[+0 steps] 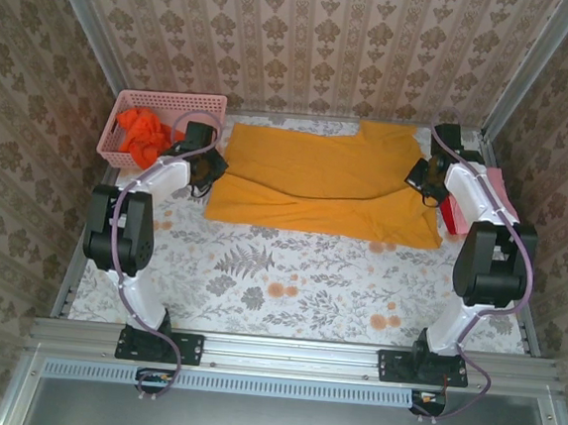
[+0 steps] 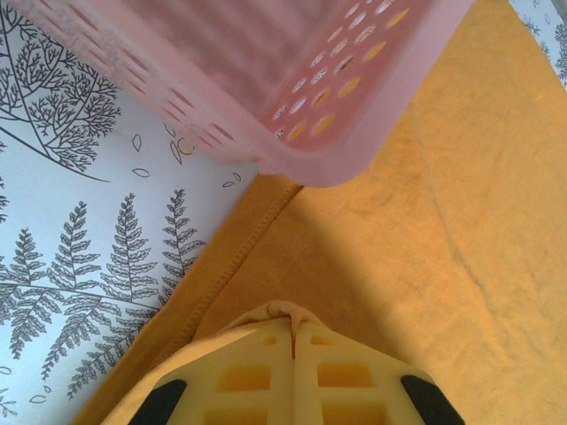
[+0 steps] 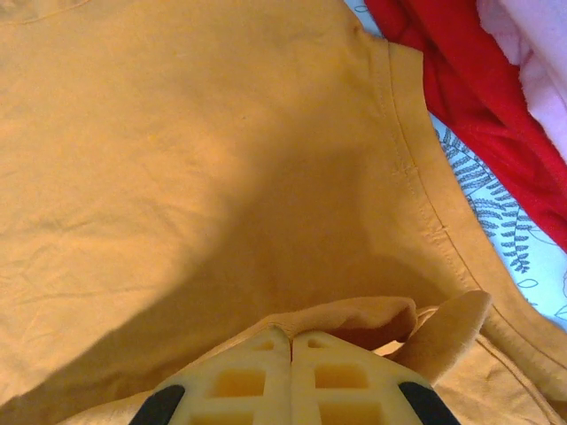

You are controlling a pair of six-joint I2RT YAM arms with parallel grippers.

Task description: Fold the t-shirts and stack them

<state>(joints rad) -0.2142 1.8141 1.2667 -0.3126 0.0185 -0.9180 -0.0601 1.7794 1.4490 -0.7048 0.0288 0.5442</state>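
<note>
The table (image 1: 288, 282) is covered with a pale cloth printed with grey ferns and small orange flowers. Walls (image 1: 309, 36) of beige damask wallpaper close it in on three sides. A metal rail (image 1: 292, 352) runs along the near edge, where both arms are bolted.

The yellow tee (image 1: 326, 181) lies spread across the far half of the table, between the two claws. A soft crease runs across its middle.

The left claw (image 2: 292, 326) is pressed together with a small fold of the tee's edge pinched at its tips. The stitched hem runs away from the claw to its left, and bare fern cloth lies beyond the hem. Just ahead of the claw, a corner of the pink basket (image 2: 354, 106) sits over the tee's edge. In the top view, an orange tee (image 1: 142, 132) lies crumpled inside the basket.

The right claw (image 3: 291, 336) is also clamped on the yellow tee, with cloth bunched up just to the right of its tips. Ahead and to the right of it, past the tee's hem and a strip of table, lies a red tee (image 3: 469, 88). A pink tee (image 3: 532, 62) touches the red one on its far side.
</note>
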